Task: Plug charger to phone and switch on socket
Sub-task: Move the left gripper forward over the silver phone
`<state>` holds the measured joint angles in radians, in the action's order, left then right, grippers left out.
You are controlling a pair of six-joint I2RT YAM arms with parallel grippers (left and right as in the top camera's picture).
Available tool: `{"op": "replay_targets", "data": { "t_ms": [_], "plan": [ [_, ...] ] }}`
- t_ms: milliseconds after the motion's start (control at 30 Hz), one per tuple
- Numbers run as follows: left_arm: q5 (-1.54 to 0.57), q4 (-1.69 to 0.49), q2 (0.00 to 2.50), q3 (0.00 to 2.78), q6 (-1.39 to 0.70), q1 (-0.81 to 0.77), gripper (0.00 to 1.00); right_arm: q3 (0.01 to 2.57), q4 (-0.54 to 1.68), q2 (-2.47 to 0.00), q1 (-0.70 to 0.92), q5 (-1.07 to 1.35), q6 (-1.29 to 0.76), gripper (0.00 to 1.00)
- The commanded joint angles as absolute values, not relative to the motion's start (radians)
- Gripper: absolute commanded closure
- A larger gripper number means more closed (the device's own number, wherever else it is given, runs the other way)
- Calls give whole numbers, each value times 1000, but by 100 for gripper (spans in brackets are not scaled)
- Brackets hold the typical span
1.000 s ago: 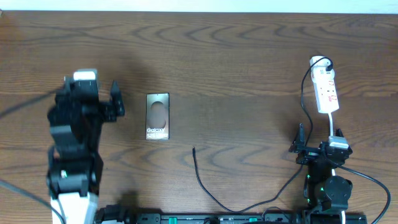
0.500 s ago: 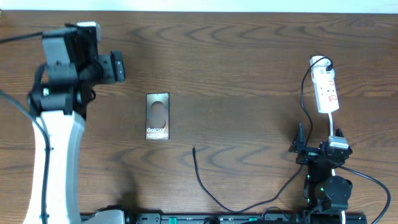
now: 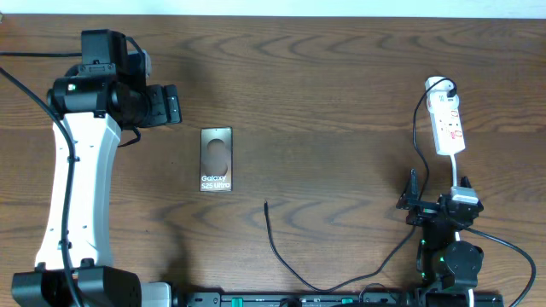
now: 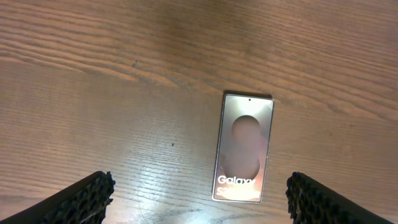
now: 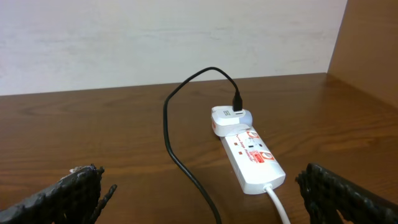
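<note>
A: Where we look from overhead, the phone (image 3: 216,159) lies flat on the table (image 3: 341,77), lettering toward the near edge. The left gripper (image 3: 173,106) hangs beyond it and to its left, not touching.

B: We also log the charger (image 3: 281,256). Its free tip rests on the wood to the right of the phone, clearly apart. The cable loops along the near edge and up to the socket (image 3: 448,126) at far right. The right gripper (image 3: 438,192) sits near the socket's cord end.

A: Left wrist: we see both fingers (image 4: 87,196) at the lower corners, spread wide, nothing held. The phone (image 4: 244,147) lies ahead, between them.

B: Right wrist: jaws likewise wide and empty. We note the socket (image 5: 254,155) ahead, with an adapter (image 5: 229,118) at its far end and the charger (image 5: 171,134) plugged into it.
</note>
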<state>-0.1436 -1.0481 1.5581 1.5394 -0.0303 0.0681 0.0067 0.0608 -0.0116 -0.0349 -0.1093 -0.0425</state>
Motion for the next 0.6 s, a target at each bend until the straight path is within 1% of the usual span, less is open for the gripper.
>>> {"op": "replay_targets", "data": {
  "t_ms": [0, 100, 133, 167, 200, 233, 267, 300, 433, 567],
  "plan": [
    [-150, -1054, 1560, 1559, -47, 66, 9, 6, 64, -5, -29, -121, -55, 1],
    [-150, -1053, 1560, 1559, -46, 66, 9, 6, 64, -5, -29, -121, -55, 1],
    [-150, -1049, 1560, 1559, -46, 66, 21, 6, 64, -5, -29, -121, -55, 1],
    [-150, -1038, 1560, 1559, -47, 66, 58, 6, 64, -5, -29, -121, -55, 1],
    [-150, -1038, 1560, 1559, -54, 66, 60, 6, 64, -5, -29, -121, -55, 1],
    [-151, -1040, 1560, 1559, -59, 66, 45, 6, 64, -5, -29, -121, -55, 1],
    [-160, -1048, 1560, 1559, -58, 66, 12, 6, 64, -5, -29, -121, -55, 1],
    [-177, -1056, 1560, 1559, -58, 65, 2, 6, 64, -5, -29, -121, -55, 1],
    [-223, -1091, 1562, 1552, -58, 55, 2, 6, 64, -5, -29, -121, -55, 1],
    [-224, -1095, 1573, 1516, -57, -2, 2, 6, 64, -5, -29, -121, -55, 1]
  ]
}}
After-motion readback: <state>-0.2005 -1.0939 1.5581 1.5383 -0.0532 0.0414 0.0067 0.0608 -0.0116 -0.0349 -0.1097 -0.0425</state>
